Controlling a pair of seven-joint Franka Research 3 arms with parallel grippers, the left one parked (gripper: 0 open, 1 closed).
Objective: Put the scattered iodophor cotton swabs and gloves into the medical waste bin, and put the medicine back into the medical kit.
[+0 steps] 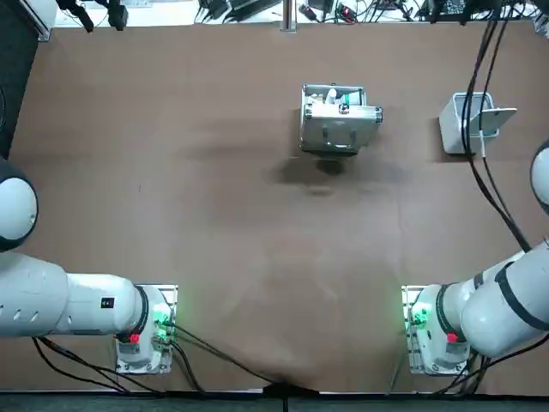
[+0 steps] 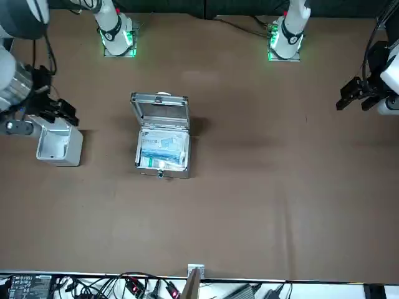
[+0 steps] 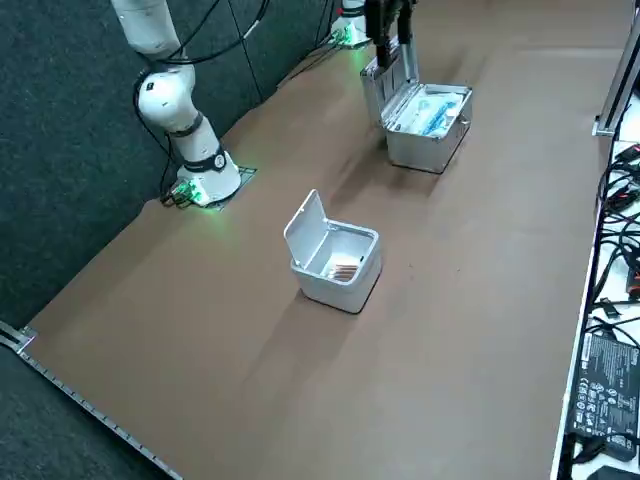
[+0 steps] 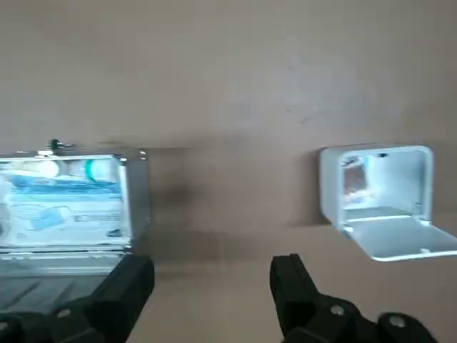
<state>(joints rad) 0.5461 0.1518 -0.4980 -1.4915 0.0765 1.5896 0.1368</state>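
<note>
Hovering above brown table (image 1: 223, 249), right hand (image 4: 212, 275), fingers (image 4: 125, 289) spread

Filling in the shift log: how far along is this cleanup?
Done, it seems: orange-brown swabs lie in the small white open-lidded waste bin, blue-and-white medicine packs fill the open silver metal kit, and no loose items show on the brown table. In hand: nothing; the right gripper is open and empty near the bin. Left: probably nothing, though gloves are not discernible.

The white right arm (image 1: 506, 300) has black cables (image 1: 482, 167) and a green light (image 1: 420, 318); its black right gripper (image 4: 212, 268) hangs above the table (image 1: 257, 240)
</note>
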